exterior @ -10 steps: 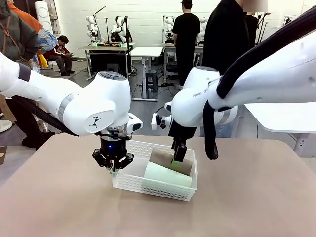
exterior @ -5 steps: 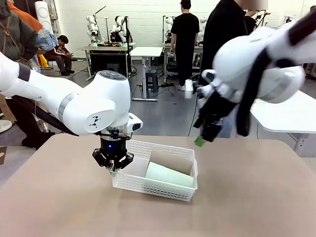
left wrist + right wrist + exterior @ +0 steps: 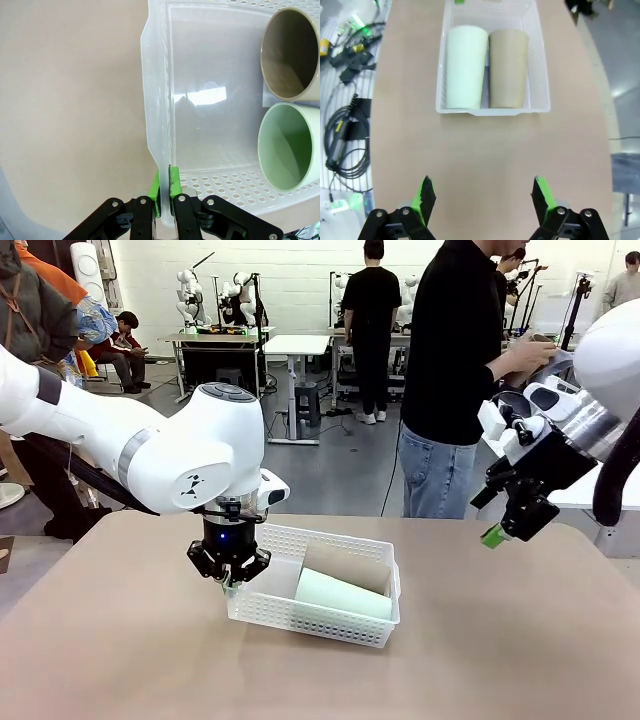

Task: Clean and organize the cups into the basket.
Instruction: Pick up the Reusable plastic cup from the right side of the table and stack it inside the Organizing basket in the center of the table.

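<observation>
There's the left pincer point(image 3: 164, 192) pinched shut on the basket point(image 3: 330, 537) rim at its 8 o'clock corner, mint cup point(image 3: 340, 595) and tan cup point(image 3: 345, 565) side by side inside, right pincer point(image 3: 484, 192) wide open, empty, at 3 o'clock, bare bench point(image 3: 500, 640) between.

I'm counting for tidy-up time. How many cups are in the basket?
2. The green cup lies on its side in the basket, and the brown cup lies right beside it. The rest of the basket floor is bare, so none is hiding.
</observation>
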`<action>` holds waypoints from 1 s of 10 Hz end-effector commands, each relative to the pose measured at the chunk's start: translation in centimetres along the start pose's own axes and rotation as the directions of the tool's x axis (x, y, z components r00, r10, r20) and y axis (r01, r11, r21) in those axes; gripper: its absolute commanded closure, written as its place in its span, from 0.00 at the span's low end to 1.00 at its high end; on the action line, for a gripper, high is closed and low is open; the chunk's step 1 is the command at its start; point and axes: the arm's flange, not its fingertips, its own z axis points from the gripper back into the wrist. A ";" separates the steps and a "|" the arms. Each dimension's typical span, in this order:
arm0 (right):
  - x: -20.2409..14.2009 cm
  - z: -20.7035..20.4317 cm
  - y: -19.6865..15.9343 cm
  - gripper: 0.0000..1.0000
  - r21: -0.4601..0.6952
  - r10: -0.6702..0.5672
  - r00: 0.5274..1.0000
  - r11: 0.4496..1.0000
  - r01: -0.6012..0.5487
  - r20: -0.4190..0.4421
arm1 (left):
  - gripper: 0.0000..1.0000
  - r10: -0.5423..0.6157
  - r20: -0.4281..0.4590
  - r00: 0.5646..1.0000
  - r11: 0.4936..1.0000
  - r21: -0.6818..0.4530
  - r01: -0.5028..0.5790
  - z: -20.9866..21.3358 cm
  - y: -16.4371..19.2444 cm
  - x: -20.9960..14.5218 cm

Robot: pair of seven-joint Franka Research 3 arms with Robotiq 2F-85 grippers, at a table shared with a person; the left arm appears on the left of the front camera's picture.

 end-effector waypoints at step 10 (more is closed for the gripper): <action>2.6 -0.7 0.2 0.00 -0.001 0.018 1.000 1.000 -0.018 -0.015 | 1.00 -0.004 0.011 1.000 1.000 0.005 0.004 0.1 0.2 0.0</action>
